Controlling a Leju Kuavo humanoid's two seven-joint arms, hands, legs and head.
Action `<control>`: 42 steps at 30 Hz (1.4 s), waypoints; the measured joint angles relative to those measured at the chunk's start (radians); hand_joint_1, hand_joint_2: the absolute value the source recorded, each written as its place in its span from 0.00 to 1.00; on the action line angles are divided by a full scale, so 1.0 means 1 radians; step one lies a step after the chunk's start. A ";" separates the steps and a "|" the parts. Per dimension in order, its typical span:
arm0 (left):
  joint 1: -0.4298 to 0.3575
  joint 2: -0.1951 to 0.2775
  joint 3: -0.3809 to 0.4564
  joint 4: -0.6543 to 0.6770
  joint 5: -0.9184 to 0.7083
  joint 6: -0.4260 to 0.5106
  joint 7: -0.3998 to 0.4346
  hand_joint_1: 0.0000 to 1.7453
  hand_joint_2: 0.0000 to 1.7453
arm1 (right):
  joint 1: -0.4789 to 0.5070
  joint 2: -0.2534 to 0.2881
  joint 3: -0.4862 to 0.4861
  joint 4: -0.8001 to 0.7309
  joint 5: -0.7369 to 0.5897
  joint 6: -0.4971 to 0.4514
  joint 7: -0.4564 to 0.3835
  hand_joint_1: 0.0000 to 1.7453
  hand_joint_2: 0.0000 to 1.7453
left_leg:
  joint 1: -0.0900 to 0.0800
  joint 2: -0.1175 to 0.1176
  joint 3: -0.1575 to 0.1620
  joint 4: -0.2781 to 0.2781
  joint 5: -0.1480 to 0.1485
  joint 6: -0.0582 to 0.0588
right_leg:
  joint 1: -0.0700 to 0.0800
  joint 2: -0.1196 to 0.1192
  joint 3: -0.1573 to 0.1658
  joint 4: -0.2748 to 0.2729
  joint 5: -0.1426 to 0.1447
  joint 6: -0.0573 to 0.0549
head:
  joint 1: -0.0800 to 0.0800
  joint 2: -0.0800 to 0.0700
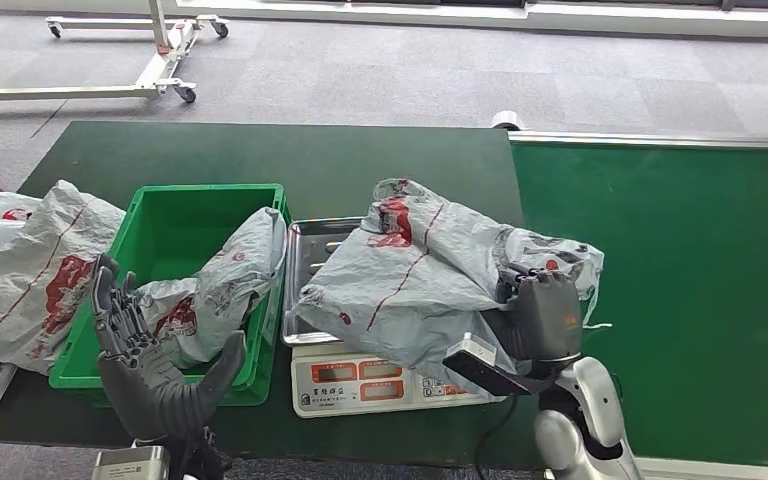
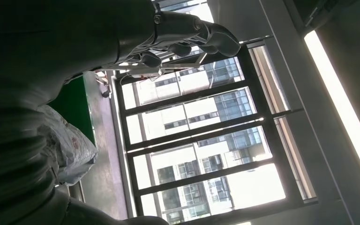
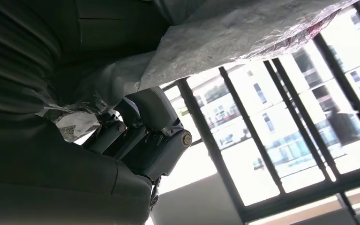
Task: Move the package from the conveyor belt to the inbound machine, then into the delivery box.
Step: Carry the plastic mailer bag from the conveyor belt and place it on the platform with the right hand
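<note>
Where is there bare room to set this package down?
The green belt right of the right hand is bare, as is the table strip behind the crate. The scale tray is crowded by the held package; another bag fills the crate's near side.

Left hand [image 2: 187, 35] dark against the light, fingers [image 2: 218, 37] apart and holding nothing, tall window frames [image 2: 192, 136] with buildings [image 2: 201, 154] beyond, green surface [image 2: 75, 108], a crumpled grey package [image 2: 70, 150] beside it
</note>
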 joint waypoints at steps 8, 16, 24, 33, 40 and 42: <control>-0.007 0.013 -0.011 0.013 0.012 0.012 0.000 0.00 1.00 | -0.026 -0.004 0.076 0.045 0.003 0.050 -0.001 1.00 1.00 | 0.000 0.000 0.000 0.000 0.000 0.000 | 0.000 0.000 0.000 0.000 0.000 0.000 | 0.000 0.000; -0.007 0.017 -0.011 0.014 0.020 0.017 0.000 0.00 1.00 | -0.044 -0.004 0.108 0.064 0.026 0.050 0.009 0.00 1.00 | 0.000 0.000 0.000 0.000 0.000 0.000 | 0.000 0.000 0.000 0.000 0.000 0.000 | 0.000 0.000; -0.007 0.017 -0.017 0.014 0.020 0.015 0.000 0.00 1.00 | -0.060 -0.004 0.115 0.065 0.027 0.016 0.029 0.00 0.00 | 0.000 0.000 0.000 0.000 0.000 0.000 | 0.000 0.000 0.000 0.000 0.000 0.000 | 0.000 0.000; -0.007 0.017 -0.020 0.014 0.017 0.040 0.000 0.00 1.00 | -0.061 -0.011 0.115 0.056 -0.052 -0.004 0.009 0.00 0.00 | 0.000 0.000 0.000 0.000 0.000 0.000 | 0.000 0.000 0.000 0.000 0.000 0.000 | 0.000 0.000; -0.004 0.017 -0.020 0.014 0.005 0.040 -0.001 0.00 1.00 | -0.062 -0.011 0.101 0.043 -0.128 0.006 0.001 0.00 0.00 | 0.000 0.000 0.000 0.000 0.000 0.000 | 0.000 0.000 0.000 0.000 0.000 0.000 | 0.000 0.000; -0.002 0.016 -0.020 0.014 0.002 0.031 -0.001 0.00 1.00 | -0.061 -0.011 0.094 0.037 -0.189 0.038 -0.020 0.00 0.00 | 0.000 0.000 0.000 0.000 0.000 0.000 | 0.000 0.000 0.000 0.000 0.000 0.000 | 0.000 0.000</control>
